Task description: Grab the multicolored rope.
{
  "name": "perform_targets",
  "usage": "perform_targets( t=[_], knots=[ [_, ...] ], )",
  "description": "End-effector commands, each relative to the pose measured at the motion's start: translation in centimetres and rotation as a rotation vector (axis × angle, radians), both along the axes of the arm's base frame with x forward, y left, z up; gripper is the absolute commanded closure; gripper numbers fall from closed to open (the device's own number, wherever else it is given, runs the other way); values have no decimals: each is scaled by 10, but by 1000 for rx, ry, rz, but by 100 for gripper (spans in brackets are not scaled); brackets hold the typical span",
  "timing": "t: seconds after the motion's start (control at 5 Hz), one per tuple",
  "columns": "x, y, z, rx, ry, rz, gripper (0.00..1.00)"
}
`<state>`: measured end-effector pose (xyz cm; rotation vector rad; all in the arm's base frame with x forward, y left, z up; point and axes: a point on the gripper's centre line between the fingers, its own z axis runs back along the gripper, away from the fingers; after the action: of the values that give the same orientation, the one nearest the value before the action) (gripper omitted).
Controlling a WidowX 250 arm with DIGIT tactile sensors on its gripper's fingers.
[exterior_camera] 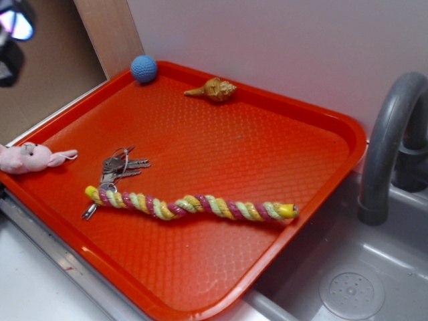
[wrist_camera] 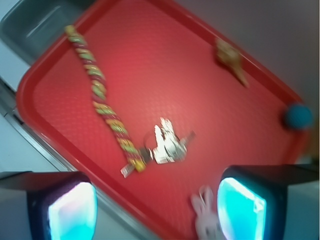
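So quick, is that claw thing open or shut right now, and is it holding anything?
Gripper: open and holding nothing; its two fingers stand wide apart, high above the red tray, with the multicolored rope lying untouched on it.

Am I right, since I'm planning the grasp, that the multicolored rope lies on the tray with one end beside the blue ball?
Not quite: the multicolored rope lies on the tray, but its end is beside the keys, as the exterior view shows.
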<state>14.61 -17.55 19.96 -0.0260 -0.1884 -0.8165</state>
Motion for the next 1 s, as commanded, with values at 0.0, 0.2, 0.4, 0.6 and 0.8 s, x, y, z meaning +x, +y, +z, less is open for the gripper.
perform_targets(
  t=[0.0,0.2,0.4,0.6,0.8],
  knots=[
    [7,-33,-24,8,21,-80,0],
    [4,-44,-51,42,74,-182,0],
    [-7,-47,-73,76,130,-224,0],
    [-12,-46,-93,122,173,-233,0],
    [-12,-45,-113,155,227,-215,0]
  ],
)
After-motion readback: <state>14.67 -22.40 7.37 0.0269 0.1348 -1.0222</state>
